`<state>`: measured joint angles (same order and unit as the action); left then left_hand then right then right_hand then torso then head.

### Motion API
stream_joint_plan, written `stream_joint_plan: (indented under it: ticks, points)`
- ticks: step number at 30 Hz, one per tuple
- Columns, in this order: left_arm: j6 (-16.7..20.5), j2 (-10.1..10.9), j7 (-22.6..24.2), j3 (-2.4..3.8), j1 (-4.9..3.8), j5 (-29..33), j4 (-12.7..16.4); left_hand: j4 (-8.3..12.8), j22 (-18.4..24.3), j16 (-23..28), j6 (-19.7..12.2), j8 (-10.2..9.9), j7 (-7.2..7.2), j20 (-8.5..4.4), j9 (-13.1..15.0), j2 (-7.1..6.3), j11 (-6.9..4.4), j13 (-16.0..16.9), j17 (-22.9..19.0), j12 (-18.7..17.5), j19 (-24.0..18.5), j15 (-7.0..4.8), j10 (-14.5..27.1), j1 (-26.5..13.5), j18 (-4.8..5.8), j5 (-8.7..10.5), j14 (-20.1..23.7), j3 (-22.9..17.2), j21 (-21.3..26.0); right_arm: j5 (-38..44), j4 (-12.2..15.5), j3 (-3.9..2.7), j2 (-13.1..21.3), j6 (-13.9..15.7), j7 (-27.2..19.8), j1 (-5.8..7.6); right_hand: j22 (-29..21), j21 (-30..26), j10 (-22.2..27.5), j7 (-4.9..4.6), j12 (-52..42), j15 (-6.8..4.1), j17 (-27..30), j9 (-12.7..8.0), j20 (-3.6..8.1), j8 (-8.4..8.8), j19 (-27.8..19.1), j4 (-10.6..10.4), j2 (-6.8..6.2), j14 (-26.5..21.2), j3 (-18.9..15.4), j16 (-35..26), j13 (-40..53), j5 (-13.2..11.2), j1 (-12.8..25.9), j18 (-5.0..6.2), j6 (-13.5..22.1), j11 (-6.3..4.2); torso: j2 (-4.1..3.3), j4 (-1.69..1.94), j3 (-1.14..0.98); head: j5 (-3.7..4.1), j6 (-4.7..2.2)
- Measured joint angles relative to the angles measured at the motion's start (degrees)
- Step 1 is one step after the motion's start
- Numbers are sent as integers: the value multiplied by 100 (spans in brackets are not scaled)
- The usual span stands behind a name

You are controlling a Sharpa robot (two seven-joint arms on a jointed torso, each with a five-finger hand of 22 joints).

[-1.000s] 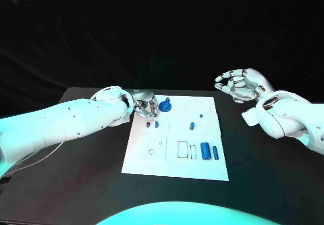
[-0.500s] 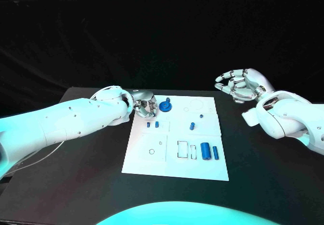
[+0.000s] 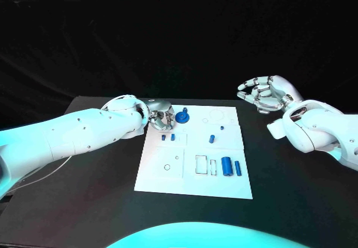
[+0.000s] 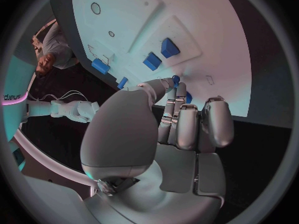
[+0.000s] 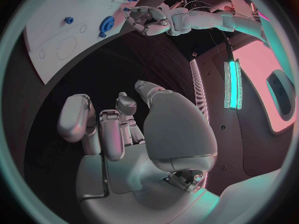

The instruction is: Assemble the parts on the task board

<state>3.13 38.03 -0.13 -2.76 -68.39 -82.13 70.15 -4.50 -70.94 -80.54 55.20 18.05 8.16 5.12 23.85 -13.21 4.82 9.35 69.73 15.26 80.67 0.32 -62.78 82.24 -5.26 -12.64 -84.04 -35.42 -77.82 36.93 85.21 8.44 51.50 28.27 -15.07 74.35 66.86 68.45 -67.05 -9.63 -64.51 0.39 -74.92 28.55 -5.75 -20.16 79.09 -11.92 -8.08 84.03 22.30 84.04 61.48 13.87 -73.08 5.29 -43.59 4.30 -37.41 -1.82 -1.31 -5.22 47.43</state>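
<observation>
The white task board lies mid-table. At its far left corner sits a blue gear with a short blue peg just beyond it. My left hand hovers right beside the gear, fingers curled together. In the left wrist view a bit of blue shows at the fingertips; whether it is held I cannot tell. Two small blue blocks lie nearer me, then a blue stub and two blue cylinders. My right hand is raised off the board's far right, fingers curled, holding nothing.
Outlined slots and rings are printed on the board, among them a rectangle beside the cylinders and a small ring. Black table surrounds the board on all sides, with its far edge just behind the hands.
</observation>
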Motion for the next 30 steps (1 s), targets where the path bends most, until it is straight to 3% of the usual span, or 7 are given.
stream_joint_plan:
  ticks: [16, 30]
  points:
    - [-89, -51, -76, -3, -4, 6, -65, 0, 31, 0, -1, -65, -1, 0, -7, -8, 0, -16, -37, -85, 0, 0, 0, -54, 0, 0, 0, 0, 0, 0, 35, 0, 13, 0, 0, 0, -1, 0, 0, 0, 0, 0, 1, 0, 0, 0, 0, 0, 0, 0, 0, 0, 0, 0, 0, 0, 0, 0, -3, -10, -4, 36, -29]
    - [-141, -90, -133, -7, -10, 4, -108, 16, 65, 0, -41, -122, 38, 0, -24, -30, 0, -35, -66, -185, 0, 0, 0, -76, 0, 21, 0, -16, 22, 0, 65, 0, 23, 1, 0, 0, -2, 0, 0, 0, 0, 0, 1, 0, 0, 0, 0, 0, 0, 0, 0, 0, 0, 0, 0, 0, 0, 0, -1, 1, -3, 35, -8]
